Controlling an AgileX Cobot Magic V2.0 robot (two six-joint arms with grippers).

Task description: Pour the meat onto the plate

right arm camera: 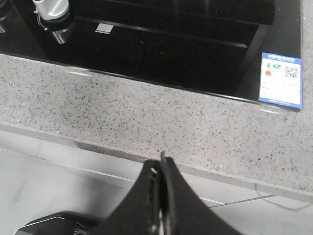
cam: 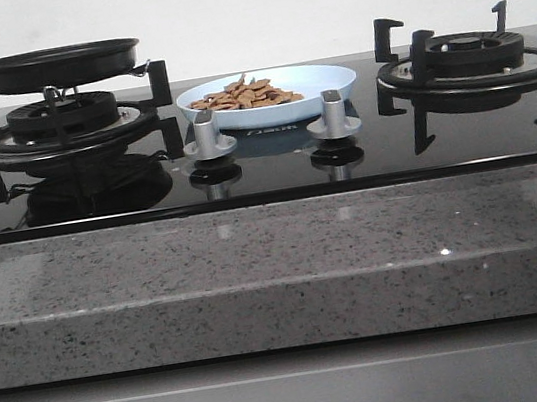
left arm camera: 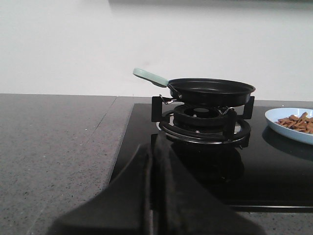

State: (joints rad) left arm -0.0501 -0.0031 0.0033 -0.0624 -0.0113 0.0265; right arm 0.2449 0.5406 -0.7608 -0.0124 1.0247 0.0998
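The pale blue plate (cam: 271,94) sits on the black glass hob between the two burners, with a heap of reddish-brown meat pieces (cam: 245,94) on it. The plate's edge and some meat also show in the left wrist view (left arm camera: 292,123). A black frying pan (cam: 54,64) with a pale green handle (left arm camera: 149,77) rests on the left burner; its inside is hidden. My left gripper (left arm camera: 152,147) is shut and empty, low in front of the left burner. My right gripper (right arm camera: 160,164) is shut and empty, off the front of the stone counter. Neither gripper shows in the front view.
Two silver knobs (cam: 206,132) (cam: 333,112) stand in front of the plate. The right burner (cam: 471,65) carries nothing. A grey speckled stone counter (cam: 279,270) runs along the front. A blue-and-white label (right arm camera: 280,80) sticks on the hob's front corner.
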